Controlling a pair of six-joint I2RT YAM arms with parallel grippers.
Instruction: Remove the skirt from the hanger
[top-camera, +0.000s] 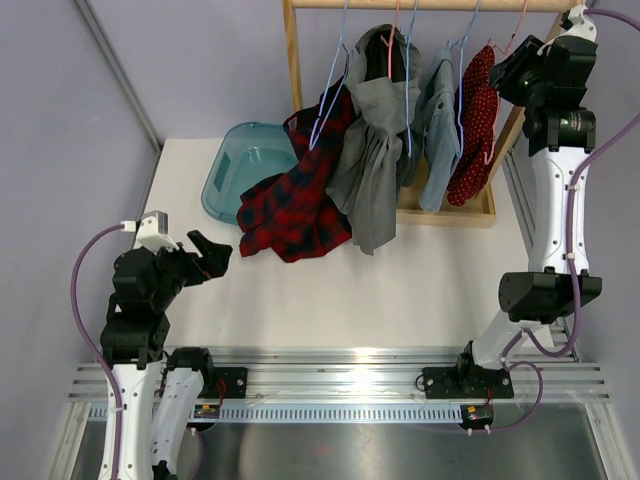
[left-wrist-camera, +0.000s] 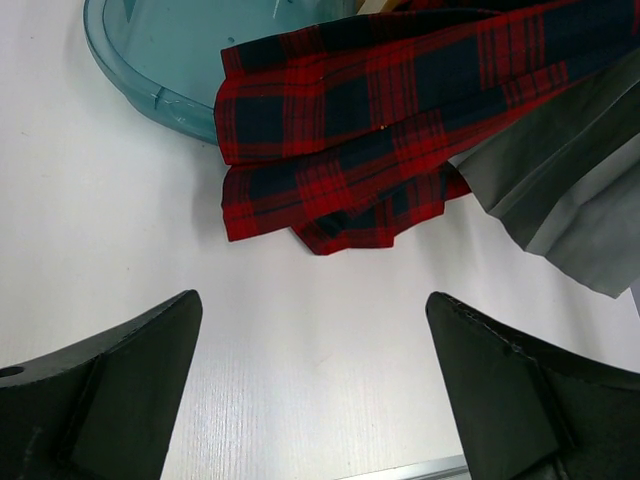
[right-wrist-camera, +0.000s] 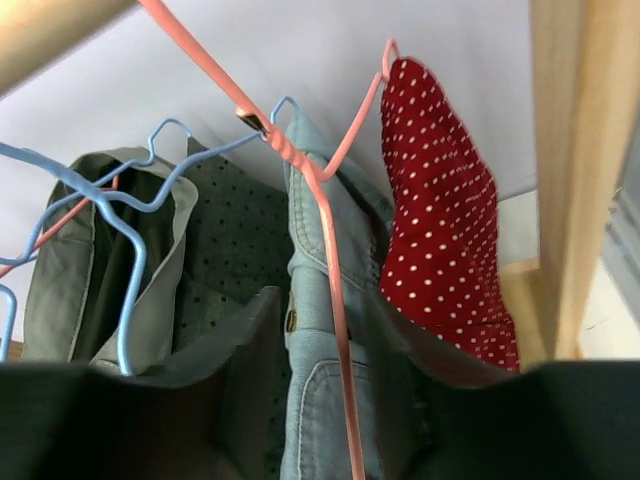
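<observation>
The red white-dotted skirt (top-camera: 474, 118) (right-wrist-camera: 440, 230) hangs at the right end of the light wooden clothes rack (top-camera: 293, 60) (right-wrist-camera: 565, 180). It is draped over one arm of a pink wire hanger (right-wrist-camera: 285, 150), just beside the rack's right upright and well above the white desk (top-camera: 420, 290) (left-wrist-camera: 100, 220).

The right arm is raised to that end of the rail. In the wrist view the right pincer (top-camera: 503, 72) (right-wrist-camera: 325, 335) is open: its two dark fingers stand apart w/ the hanger's pink wire running down btwn them, not pinched (the gap is far wider than the wire). It has hold of nothing. Behind the wire hangs a pale blue denim garment (top-camera: 438, 130) (right-wrist-camera: 308, 255), just left of the skirt.

Further left on the rail is a grey hooded jacket (top-camera: 375, 150) (left-wrist-camera: 570, 200) (right-wrist-camera: 60, 285). Next to it is a red-and-navy plaid shirt (top-camera: 300, 200) (left-wrist-camera: 380, 130), whose lower part spills onto the desk and laps over the rim of a teal translucent plastic basin (top-camera: 232, 165) (left-wrist-camera: 130, 92).

The left pincer (top-camera: 212, 255) (left-wrist-camera: 312, 300) hovers well above the bare desk at the near left. Its jaws are wide apart and empty, and it points toward the plaid shirt's hem, near it but not touching.
</observation>
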